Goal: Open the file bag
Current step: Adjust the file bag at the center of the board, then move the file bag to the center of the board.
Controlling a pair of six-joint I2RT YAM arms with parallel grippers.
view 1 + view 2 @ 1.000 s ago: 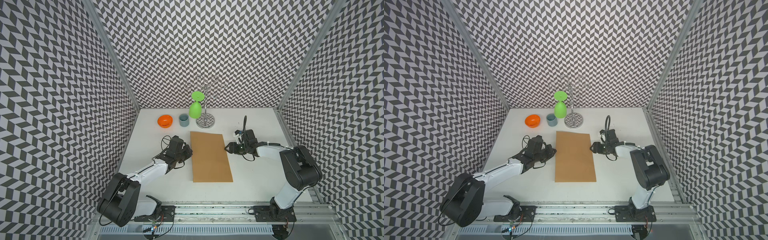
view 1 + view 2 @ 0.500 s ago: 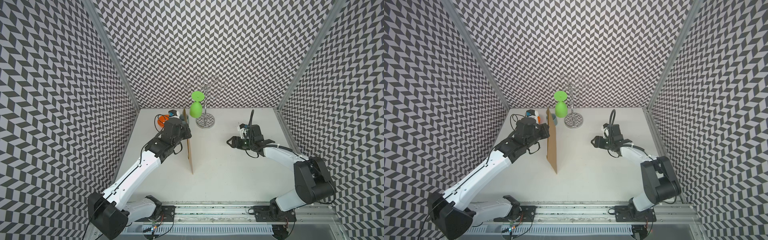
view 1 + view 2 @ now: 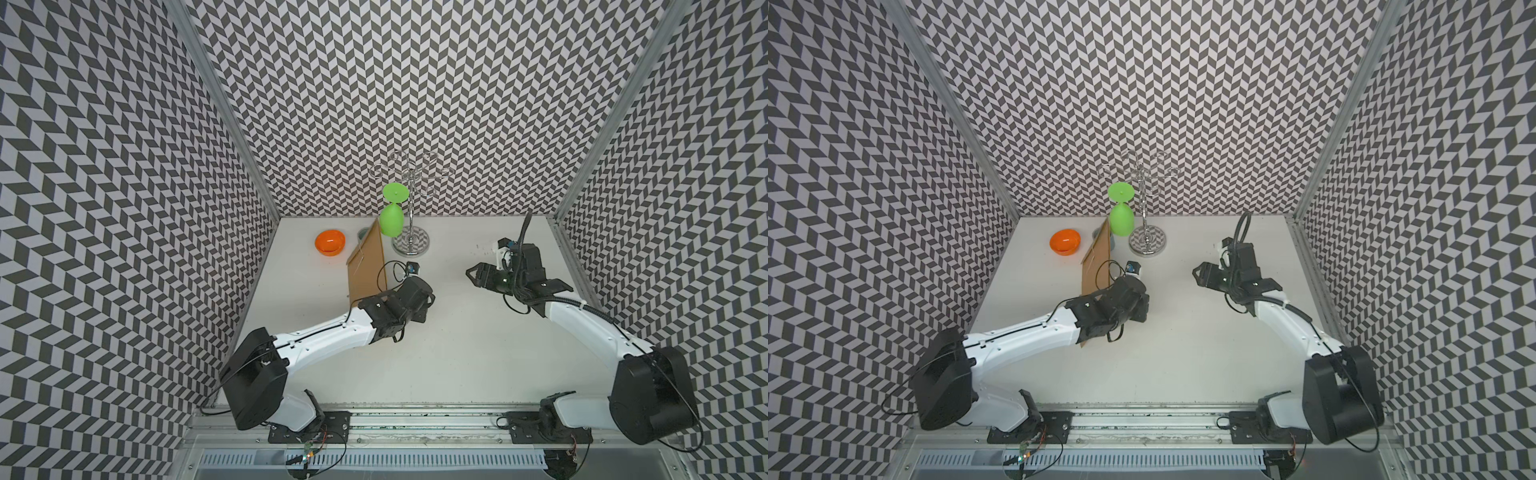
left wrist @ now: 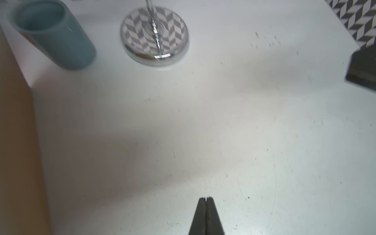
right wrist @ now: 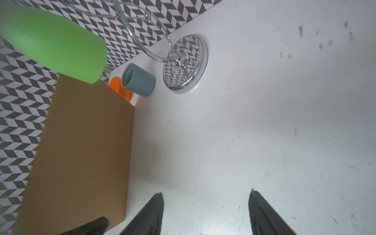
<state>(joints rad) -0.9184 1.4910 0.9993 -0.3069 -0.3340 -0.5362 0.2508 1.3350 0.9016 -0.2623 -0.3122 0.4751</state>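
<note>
The file bag [image 3: 368,266] is a flat brown envelope standing on a long edge left of centre, tilted, in both top views [image 3: 1096,266]. A thin pale string shows on its left face. My left gripper [image 4: 206,198] is shut with nothing between its jaws. Its wrist [image 3: 409,293] sits just right of the bag's near end. In the left wrist view, the bag [image 4: 16,142] fills one blurred edge. My right gripper [image 5: 207,192] is open and empty over bare table, well right of the bag [image 5: 81,152], pointing toward it [image 3: 471,273].
At the back left of the white table [image 3: 457,357] are an orange bowl [image 3: 330,242] and a blue-grey cup [image 4: 55,34], the cup half hidden behind the bag. A chrome rack [image 3: 411,243] at the back centre holds an upside-down green goblet [image 3: 391,220].
The bag lay flat between the grippers a second ago. The left gripper raised it onto its edge, then came round to its right side. The right gripper backed away rightward and opened slightly.
</note>
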